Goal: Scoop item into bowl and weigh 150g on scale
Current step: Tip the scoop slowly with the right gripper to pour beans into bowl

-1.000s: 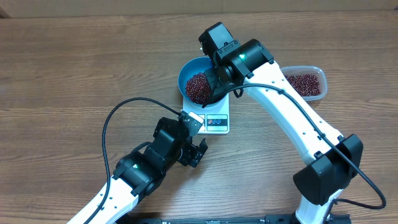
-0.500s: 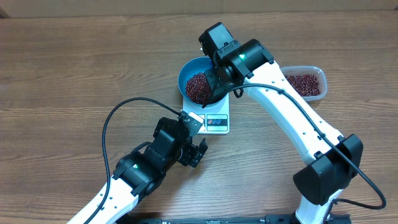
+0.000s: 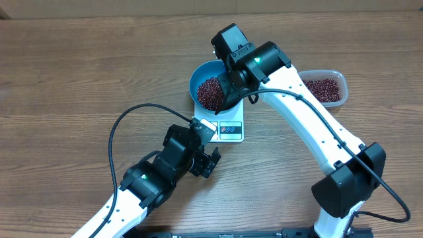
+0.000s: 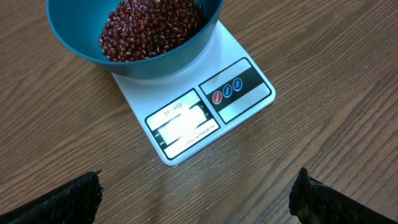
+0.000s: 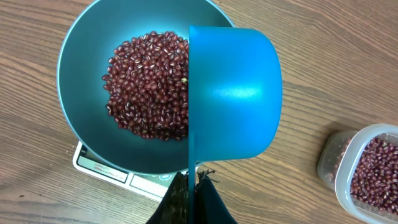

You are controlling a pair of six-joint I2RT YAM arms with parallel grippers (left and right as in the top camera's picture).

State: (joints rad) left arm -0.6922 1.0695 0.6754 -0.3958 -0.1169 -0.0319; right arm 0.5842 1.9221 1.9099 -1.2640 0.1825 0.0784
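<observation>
The teal-blue bowl [image 3: 199, 73] stands on the white scale [image 3: 228, 129] and holds a heap of red-brown beans [image 3: 211, 93]. My right gripper [image 5: 191, 186] is shut on the thin handle of a bright blue scoop [image 5: 235, 93], which is tipped on its side over the bowl's [image 5: 81, 74] right half, above the beans [image 5: 146, 93]. My left gripper [image 4: 196, 199] hangs open over bare wood just in front of the scale's display [image 4: 183, 123], with nothing between its fingers [image 4: 59, 199]. The left wrist view also shows the bowl [image 4: 74, 37] with beans [image 4: 149, 28].
A clear plastic tub [image 3: 325, 88] with more beans sits on the table right of the scale, also seen in the right wrist view [image 5: 367, 168]. A black cable [image 3: 122, 125] loops from the left arm. The table's far edge runs along the top.
</observation>
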